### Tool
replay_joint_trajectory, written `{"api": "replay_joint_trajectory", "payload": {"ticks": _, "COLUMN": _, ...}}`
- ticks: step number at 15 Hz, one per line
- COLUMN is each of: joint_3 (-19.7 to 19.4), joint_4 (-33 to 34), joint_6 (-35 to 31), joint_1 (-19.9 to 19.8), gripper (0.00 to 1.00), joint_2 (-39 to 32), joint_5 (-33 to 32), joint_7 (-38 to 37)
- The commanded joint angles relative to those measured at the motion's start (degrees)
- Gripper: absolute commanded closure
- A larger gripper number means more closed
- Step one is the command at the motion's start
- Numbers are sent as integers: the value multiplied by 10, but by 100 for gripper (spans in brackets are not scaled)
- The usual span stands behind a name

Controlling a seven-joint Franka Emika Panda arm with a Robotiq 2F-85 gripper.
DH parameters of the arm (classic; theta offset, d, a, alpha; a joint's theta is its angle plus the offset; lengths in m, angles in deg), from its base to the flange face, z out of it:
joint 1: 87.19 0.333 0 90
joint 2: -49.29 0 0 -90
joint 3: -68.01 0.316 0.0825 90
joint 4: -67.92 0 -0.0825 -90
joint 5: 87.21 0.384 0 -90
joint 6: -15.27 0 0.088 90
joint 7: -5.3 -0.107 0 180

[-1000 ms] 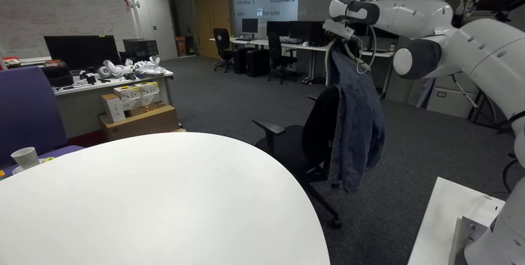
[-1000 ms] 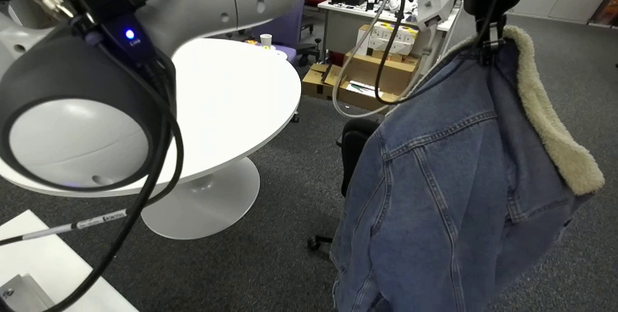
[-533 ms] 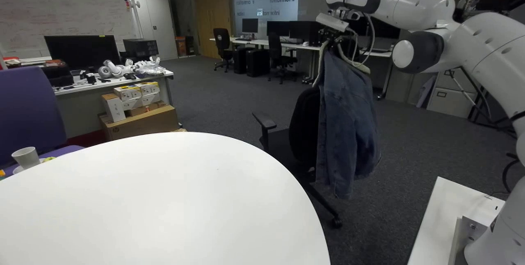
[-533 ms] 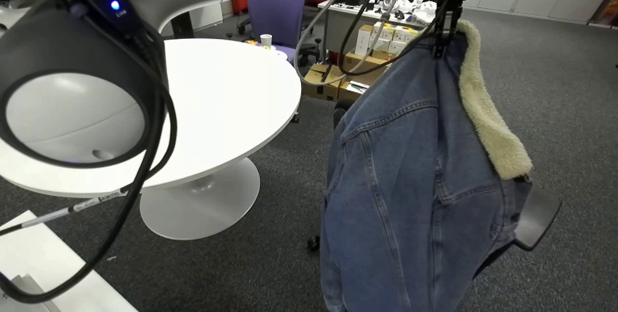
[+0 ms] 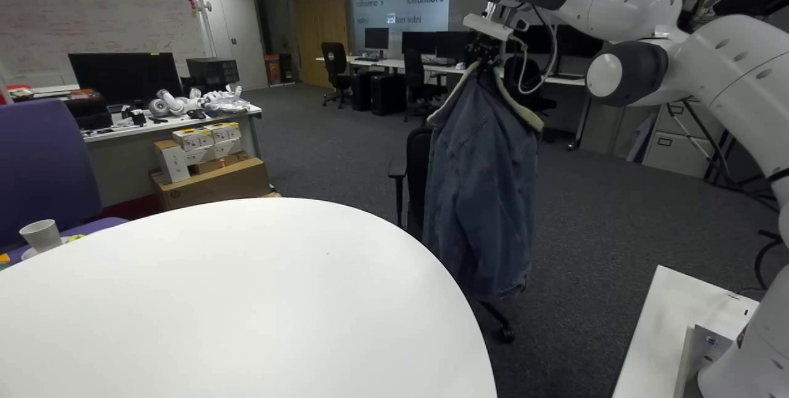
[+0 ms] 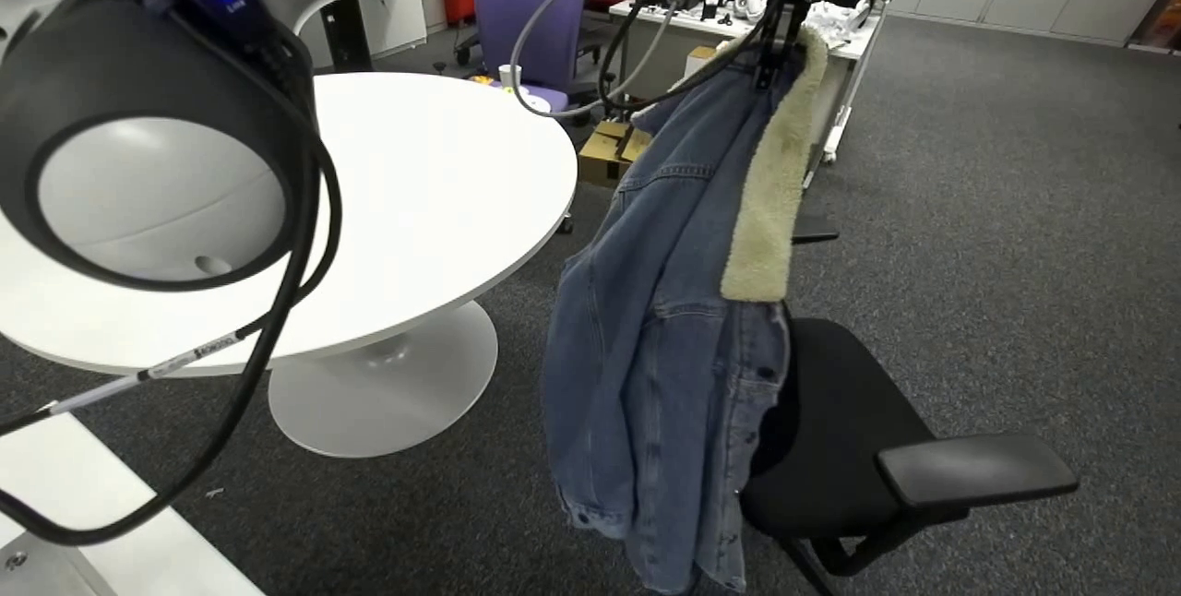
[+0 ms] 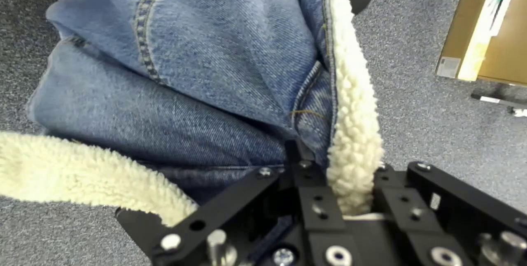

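Pinching the fleecy collar [image 7: 354, 134] of a denim jacket [image 6: 646, 347] between fingers [image 7: 323, 204] almost together, with fleece filling the narrow gap, the gripper [image 7: 348, 175] held the garment hanging beneath it, just beside a black chair [image 6: 840, 421] and near the round white table [image 6: 443, 181] in both exterior views.

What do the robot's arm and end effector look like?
The arm is rounded and white with dark joint bands; a black cable and a pale cable loop off it. The end effector is black, with angular links and silver bolts.
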Motion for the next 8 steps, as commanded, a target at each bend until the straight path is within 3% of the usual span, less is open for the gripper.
{"api": "replay_joint_trajectory", "payload": {"ticks": 1, "joint_3": 21, "joint_4": -13, "joint_6": 12, "joint_1": -3, "gripper": 97, "joint_2": 32, "joint_5": 32, "joint_7": -19}}
{"api": "replay_joint_trajectory", "payload": {"ticks": 8, "joint_3": 48, "joint_4": -9, "joint_6": 16, "joint_1": -8, "gripper": 97, "joint_2": 37, "joint_5": 70, "joint_7": -25}}
